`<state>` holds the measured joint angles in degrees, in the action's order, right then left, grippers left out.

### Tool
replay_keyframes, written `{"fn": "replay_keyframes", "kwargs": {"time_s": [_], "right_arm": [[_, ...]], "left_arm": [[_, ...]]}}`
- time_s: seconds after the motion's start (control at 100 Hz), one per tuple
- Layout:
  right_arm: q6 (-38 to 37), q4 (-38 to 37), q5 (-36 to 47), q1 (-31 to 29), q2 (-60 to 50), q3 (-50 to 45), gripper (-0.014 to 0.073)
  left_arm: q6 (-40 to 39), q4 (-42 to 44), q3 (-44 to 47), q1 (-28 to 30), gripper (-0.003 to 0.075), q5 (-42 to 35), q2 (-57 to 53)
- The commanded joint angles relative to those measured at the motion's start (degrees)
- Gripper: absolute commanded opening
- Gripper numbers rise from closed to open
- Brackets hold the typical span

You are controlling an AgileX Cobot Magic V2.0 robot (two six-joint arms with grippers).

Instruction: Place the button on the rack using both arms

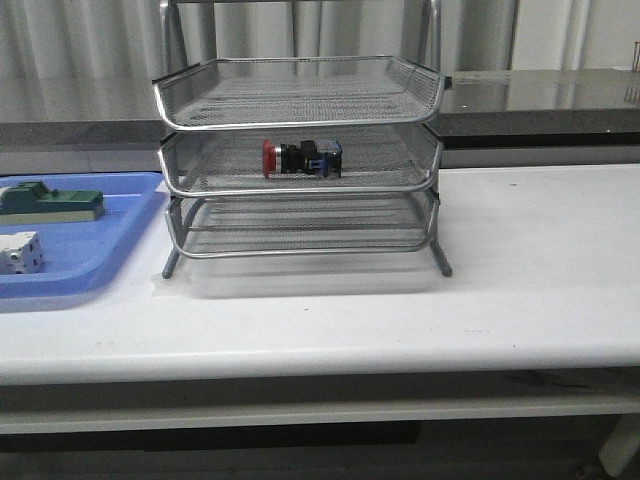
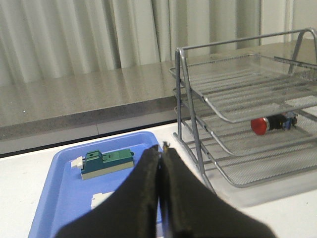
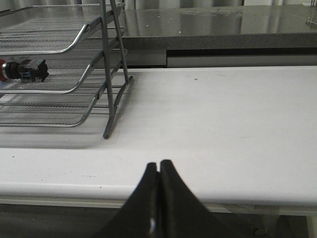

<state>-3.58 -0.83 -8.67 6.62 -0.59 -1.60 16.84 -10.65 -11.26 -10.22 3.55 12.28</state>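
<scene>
A: Left side first. What's on the table (image 1: 540,260)?

B: Blue tray (image 1: 120,250) at far left, holding a green block (image 1: 52,203) and a white cube with dots (image 1: 20,252). Left pincer (image 2: 161,148) clenched, empty, in front of the tray.

A: Centre?

B: Rack (image 1: 300,160), three wire-mesh tiers, just right of the tray. The button (image 1: 300,158) lies on its side in the middle tier, near the front rim.

A: Orientation?

B: Long axis runs left to right, parallel to the rack's front edge. Red cap points left, blue rear block points right.

A: Right side?

B: Bare white table. Right pincer (image 3: 159,166) clenched, grasping nothing, at the near table edge, well apart from the rack.
</scene>
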Motion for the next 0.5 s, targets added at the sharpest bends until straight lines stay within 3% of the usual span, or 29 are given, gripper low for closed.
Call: {"fn": "replay_keyframes", "kwargs": {"time_s": [0.0,0.1,0.23,0.49], "right_arm": [[0.04,-0.33,4.97,-0.23,-1.13,1.1,-0.0057],[0.04,-0.33,4.97,-0.23,-1.13,1.1,-0.0057],[0.04,-0.33,4.97,-0.23,-1.13,1.1,-0.0057],[0.04,-0.33,4.97,-0.23,-1.13,1.1,-0.0057]], "left_arm": [[-5.91,5.09,-0.27,0.0,-0.0021,-3.55,-0.34],[-12.92,9.68,1.59,0.0,-0.0021,-3.55,-2.27],[-13.28,10.65,4.21,0.55,-0.0021,-3.55,-5.37],[-16.07,10.65,9.24,7.22,-0.0021,-2.98,-11.56]]}}
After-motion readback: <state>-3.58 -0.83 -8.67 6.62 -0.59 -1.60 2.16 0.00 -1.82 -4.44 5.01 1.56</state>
